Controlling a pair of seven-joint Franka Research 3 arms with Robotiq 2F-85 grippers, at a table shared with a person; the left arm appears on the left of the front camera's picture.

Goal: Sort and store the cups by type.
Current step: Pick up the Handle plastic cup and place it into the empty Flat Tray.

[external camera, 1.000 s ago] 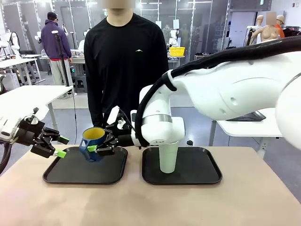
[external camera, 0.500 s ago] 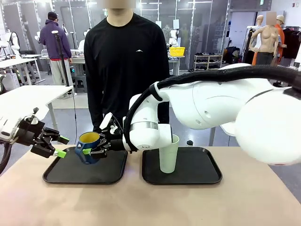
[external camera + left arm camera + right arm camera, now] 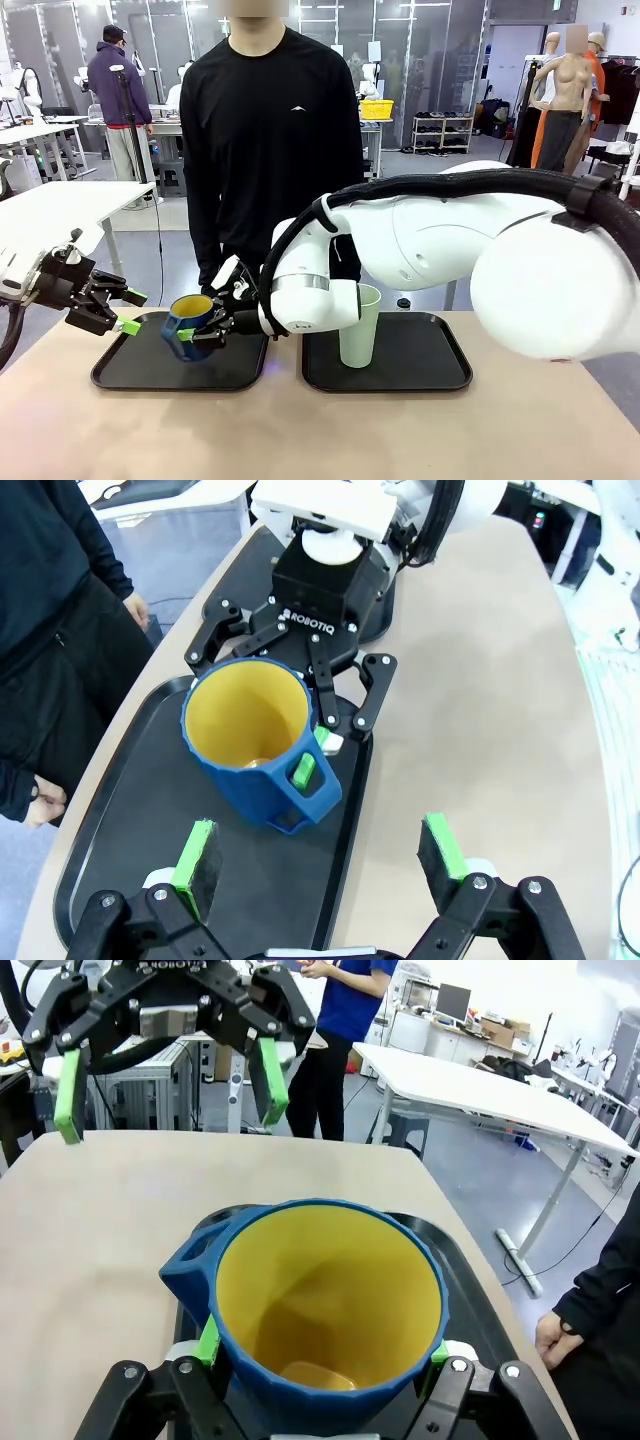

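A: Front view first; what does the right gripper (image 3: 200, 327) hold?

B: The dark blue mug (image 3: 189, 326), yellow inside, pinched between its green pads, tilted and over the left black tray (image 3: 130, 375); whether the mug touches the tray I cannot tell; the pale mint tumbler (image 3: 360, 326) stands upright on the right black tray (image 3: 430, 372), behind that gripper's wrist, well apart from the mug.

A: And the left gripper (image 3: 128, 312)?

B: Just to the side of the mug, over the left tray's outer edge, jaws spread, nothing between them; a person in a black top (image 3: 270, 120) stands beyond both grippers at the table's far side.

A: Left wrist view?

B: Its own green-tipped fingers (image 3: 197, 852) stand wide apart at the bottom edge; the mug (image 3: 262, 742) lies straight ahead of them, mouth up, handle turned toward the camera; the right gripper (image 3: 305, 755) clamps it from the far side, and white lettering on its black body reads ROBOTIQ; the person's hand (image 3: 40, 802) hangs to the left.

A: Right wrist view?

B: The mug (image 3: 325, 1310) sits between the right gripper's pads (image 3: 208, 1342), rim close to the lens, handle to the left; the left gripper (image 3: 165, 1085) hangs ahead, splayed; its label, partly cut off, reads ROBOTIQ.
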